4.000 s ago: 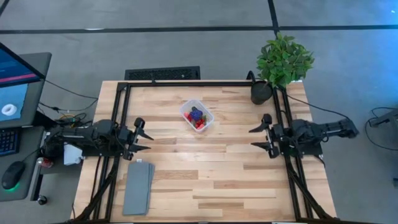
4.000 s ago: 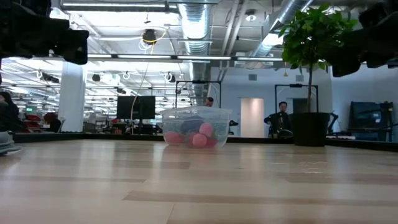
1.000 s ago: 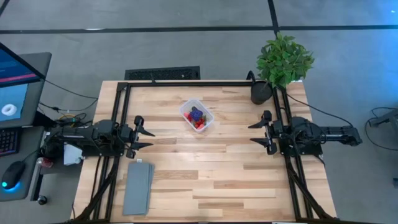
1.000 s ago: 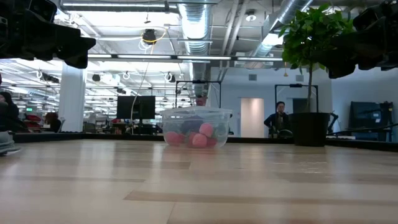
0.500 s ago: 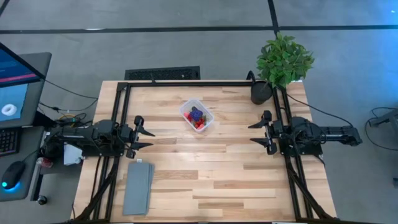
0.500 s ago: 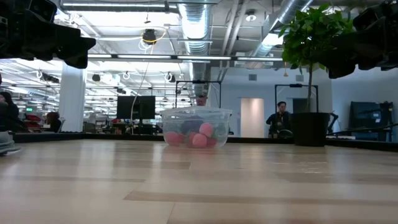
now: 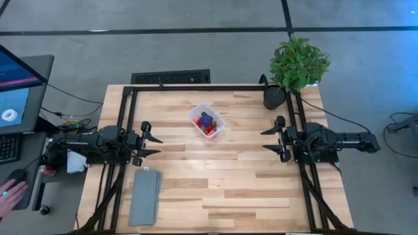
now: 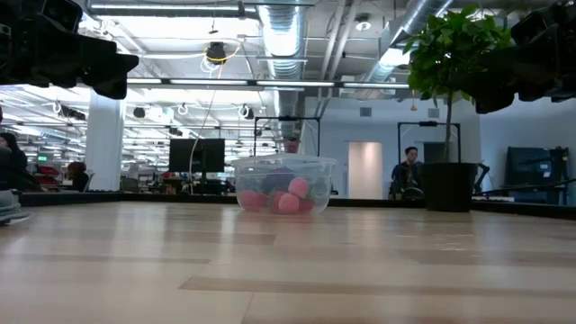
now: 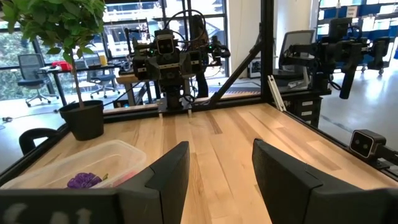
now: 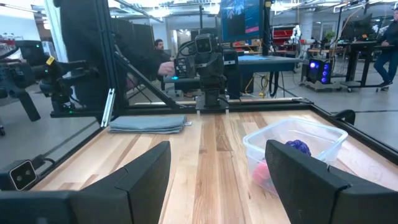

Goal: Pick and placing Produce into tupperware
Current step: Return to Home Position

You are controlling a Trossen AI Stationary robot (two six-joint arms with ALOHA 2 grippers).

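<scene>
The clear tupperware (image 7: 206, 121) stands on the wooden table a little behind its middle, with the produce (image 7: 207, 124) inside: red and pink pieces and a purple grape cluster (image 10: 297, 147). It also shows in the low view as the tub (image 8: 284, 184). My left gripper (image 7: 149, 140) hangs open at the table's left edge, pointing level toward the right. My right gripper (image 7: 272, 139) hangs open at the right edge, pointing level toward the left. Nothing is between either pair of fingers.
A folded grey cloth (image 7: 145, 196) lies near the table's front left. A potted green plant (image 7: 294, 68) stands at the far right corner. A black frame (image 7: 196, 87) borders the table. A person's hand (image 7: 8, 194) rests on a mouse left of the table.
Both arms have shifted slightly. A person's hand has come onto the mouse left of the table.
</scene>
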